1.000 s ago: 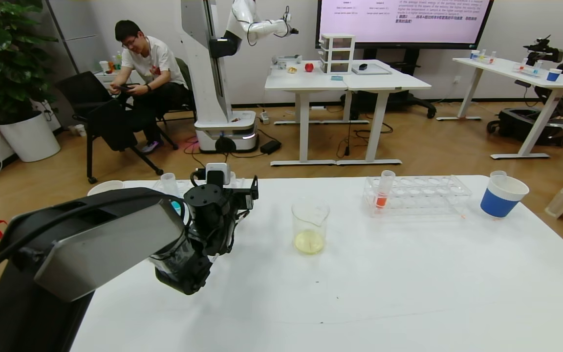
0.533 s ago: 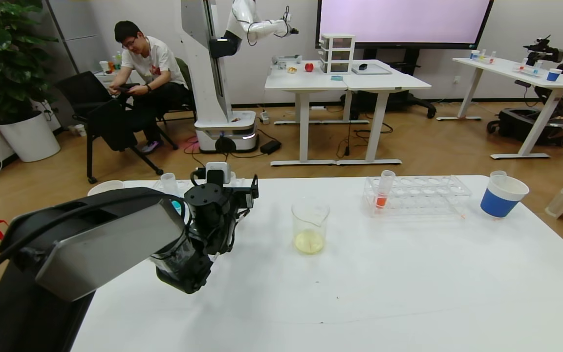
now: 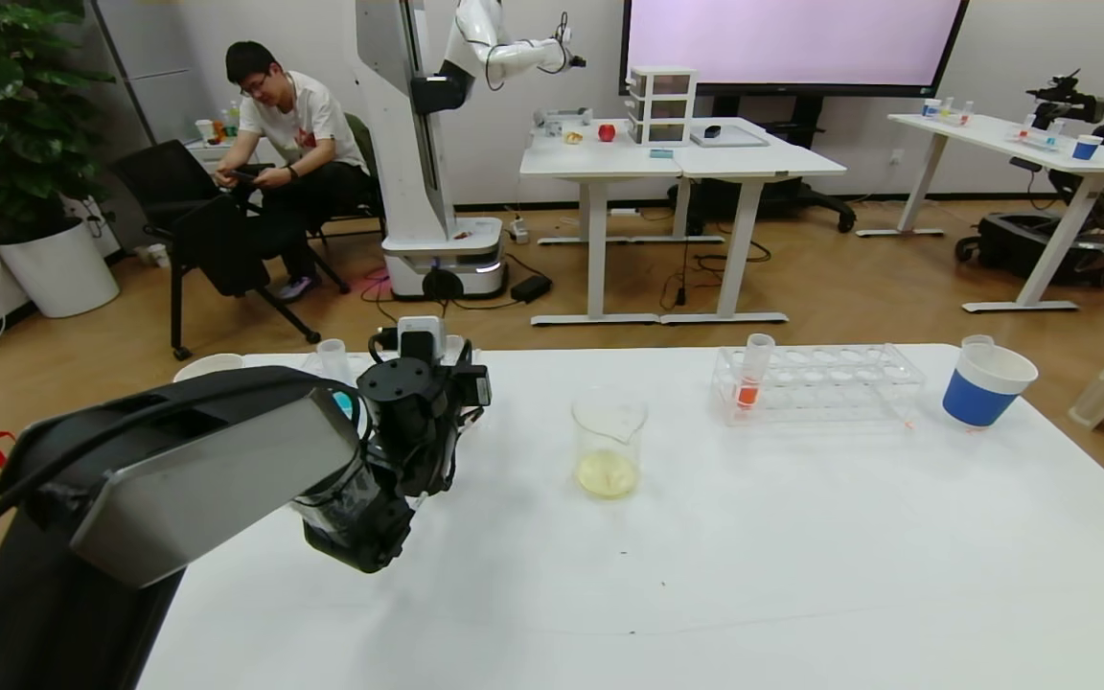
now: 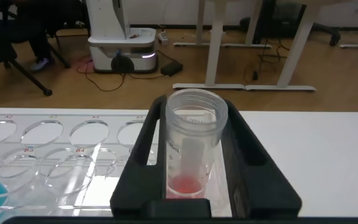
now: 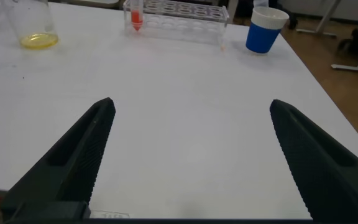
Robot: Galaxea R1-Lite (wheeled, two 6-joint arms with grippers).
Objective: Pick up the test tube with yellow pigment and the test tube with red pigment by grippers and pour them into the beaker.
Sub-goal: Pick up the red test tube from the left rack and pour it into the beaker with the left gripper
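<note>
My left gripper (image 3: 432,369) is at the table's back left, shut on a clear, almost empty test tube (image 4: 191,155) held upright, with a reddish tint at its bottom. It hangs at the end of a clear rack (image 4: 61,146). The beaker (image 3: 608,446) stands mid-table with pale yellow liquid in its bottom; it also shows in the right wrist view (image 5: 33,25). The test tube with red pigment (image 3: 753,374) stands in the right rack (image 3: 835,383) and shows in the right wrist view (image 5: 135,15). My right gripper (image 5: 191,143) is open and empty above bare table near the front.
A blue-and-white cup (image 3: 985,385) stands right of the right rack. A tube with blue liquid (image 3: 333,364) stands in the left rack beside my left wrist. A white dish (image 3: 209,366) sits at the back left corner.
My left gripper has moved a little to the left, over the left rack's end, with the tube still in it. The beaker and the red tube have not moved.
</note>
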